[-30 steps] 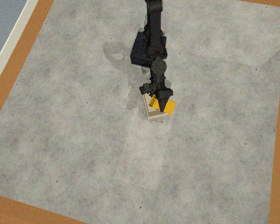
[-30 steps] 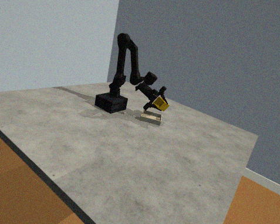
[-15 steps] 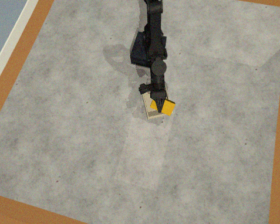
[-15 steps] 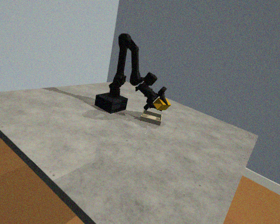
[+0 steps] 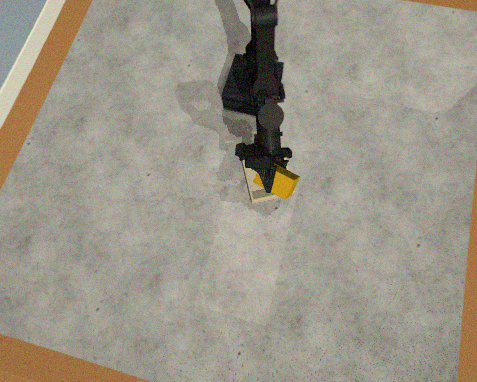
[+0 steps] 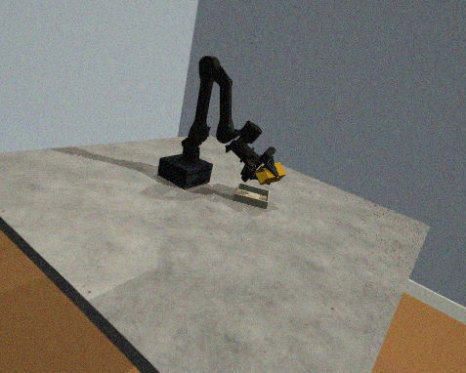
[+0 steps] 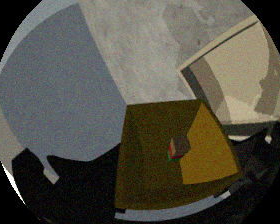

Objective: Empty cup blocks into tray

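Wrist view, tool [image 5: 268,186] [image 6: 273,168] clamped on tilted yellow cup [image 5: 285,182] [image 6: 271,175] [image 7: 156,150], blocks [image 7: 179,147] inside, no readable writing.

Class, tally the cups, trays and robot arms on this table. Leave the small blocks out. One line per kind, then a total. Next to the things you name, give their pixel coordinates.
Cups: 1, the yellow cup [image 5: 285,183] [image 6: 273,175] [image 7: 209,150]
Trays: 1, the pale tray [image 5: 264,199] [image 6: 250,200] [image 7: 246,55]
Robot arms: 1, the black arm [image 5: 265,45] [image 6: 226,103] [image 7: 91,180]
Total: 3
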